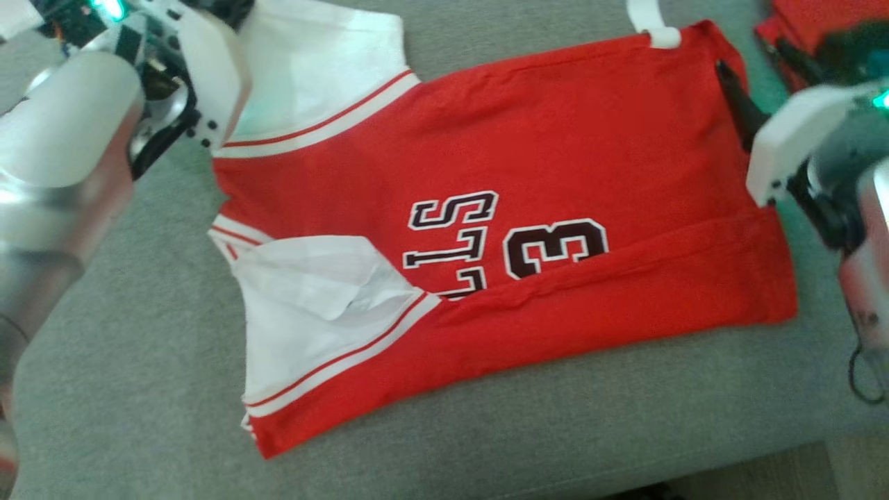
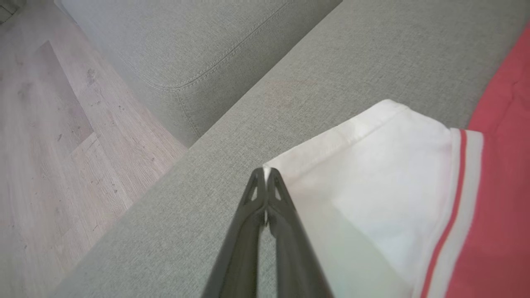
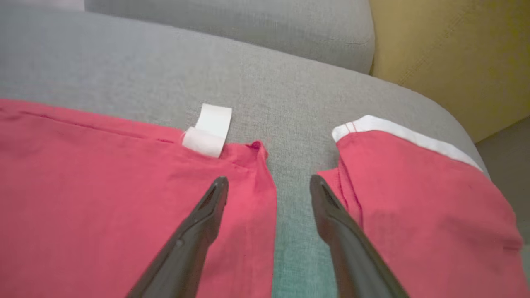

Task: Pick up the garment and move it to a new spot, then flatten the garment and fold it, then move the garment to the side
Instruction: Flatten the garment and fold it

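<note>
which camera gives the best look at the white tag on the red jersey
The right wrist view: the white tag sits close and whole, folded over at the red jersey's edge. The head view has it small, cut off at the top edge.

Soft, even light leaves only faint shadows along the folds of the jersey [image 1: 555,153] in the head view. The left forearm [image 1: 62,139] shines with glare and is blurred, and a green lamp [image 1: 107,8] glows upper left. In the left wrist view the white sleeve [image 2: 393,174] is washed out, tinted green beside the blurred fingers [image 2: 285,231]. In the right wrist view a teal cast lies on the sofa [image 3: 298,256] between soft-focus fingers [image 3: 194,231], and reds look pale.
</note>
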